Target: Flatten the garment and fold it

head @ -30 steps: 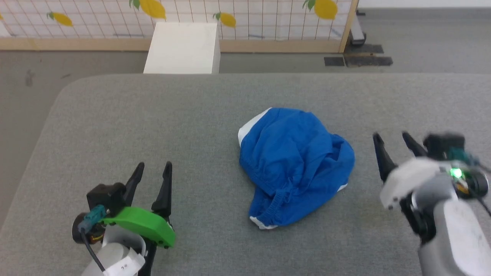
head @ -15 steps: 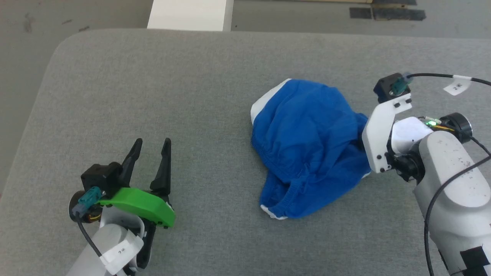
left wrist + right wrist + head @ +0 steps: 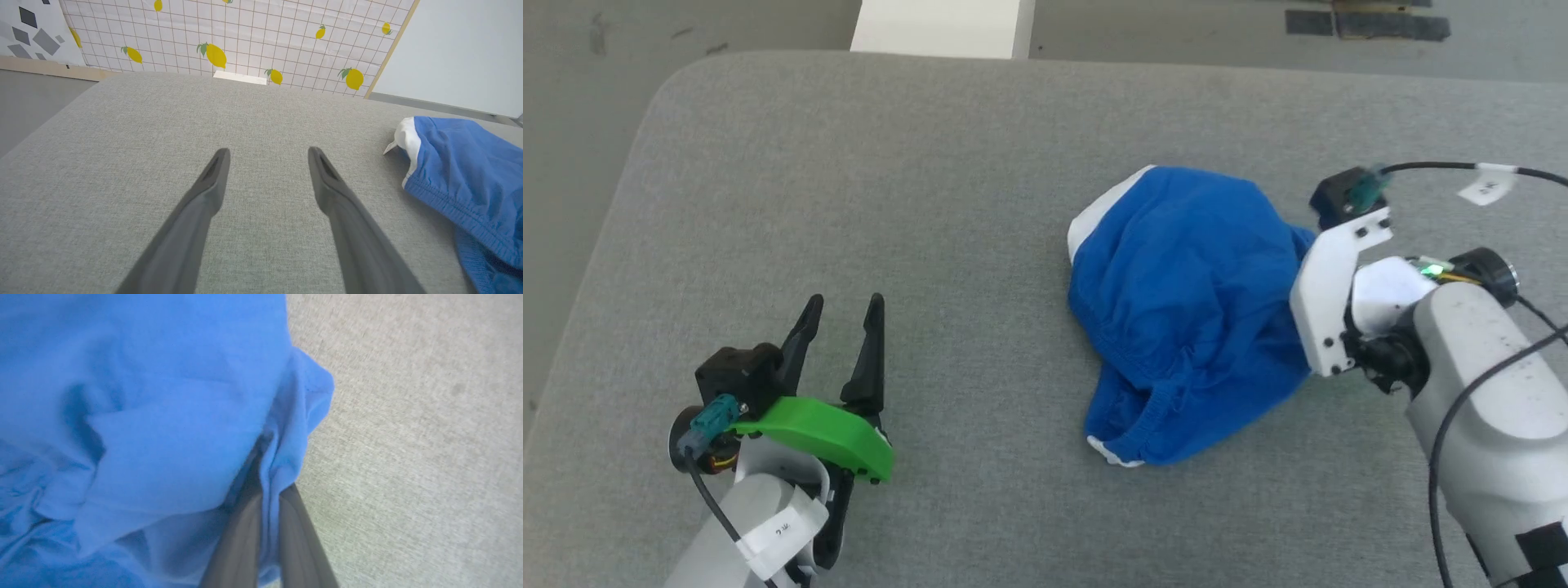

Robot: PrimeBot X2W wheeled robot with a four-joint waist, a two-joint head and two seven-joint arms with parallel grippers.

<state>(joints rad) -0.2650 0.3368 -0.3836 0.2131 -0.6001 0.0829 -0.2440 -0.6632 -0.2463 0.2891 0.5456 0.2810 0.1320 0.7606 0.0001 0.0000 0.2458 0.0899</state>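
Blue garment (image 3: pixel 1184 302) between right fingers (image 3: pixel 239 543); cable tag (image 3: pixel 1485 189) print blurred

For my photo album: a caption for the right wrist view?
Right tool pinching a fold of crumpled blue shorts on a grey fabric surface.

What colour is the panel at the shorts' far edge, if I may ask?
The panel is white on the blue garment; clearest in the left wrist view.

One blue garment (image 3: pixel 1184 310), one grey table (image 3: pixel 849 163), one white box (image 3: pixel 939 28), and two tools: left tool (image 3: pixel 844 302), right tool (image 3: pixel 264 488).
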